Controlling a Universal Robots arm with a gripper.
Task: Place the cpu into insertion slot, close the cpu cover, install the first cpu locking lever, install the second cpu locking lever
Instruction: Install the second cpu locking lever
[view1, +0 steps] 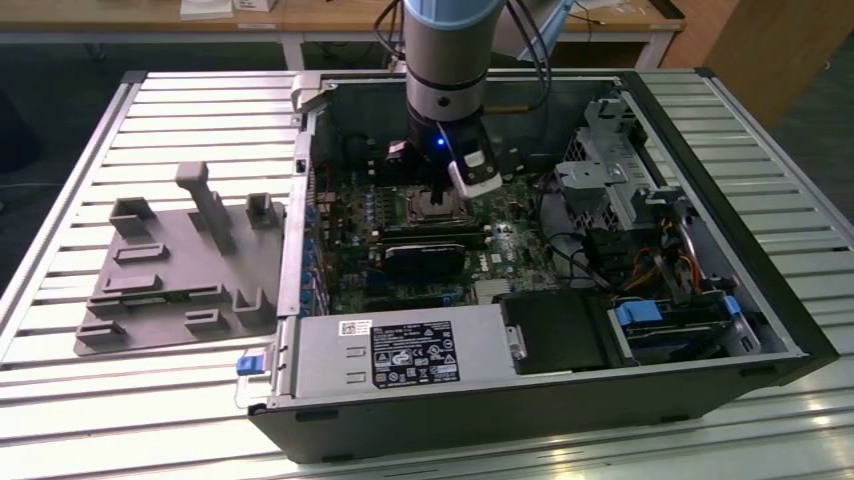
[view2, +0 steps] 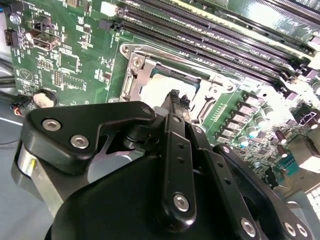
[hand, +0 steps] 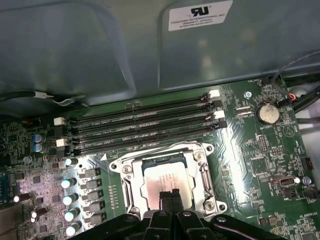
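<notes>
Open computer case (view1: 561, 330) on the table (view1: 80, 130). Chip (hand: 166, 181) sits in its socket (hand: 131, 192) under the cover frame (hand: 202, 159), just below the pincer (hand: 169, 195), fingers pinched together, empty. Risk: pressing off-centre could tilt the chip, bending socket pins.

Open black computer tower case (view1: 747, 330) lies on the slatted metal table (view1: 80, 150), with the grey moulded plastic fixture (view1: 174, 270) beside it on the exterior view's left. Inside, on the green circuit board (hand: 250, 150), the small flat square silver-grey chip (hand: 166, 177) sits within the window of the thin square metal frame plate (hand: 131, 182). The long narrow black memory slots (hand: 140, 127) run alongside the frame. The black gripper (hand: 169, 196) hangs directly over the chip.
</notes>
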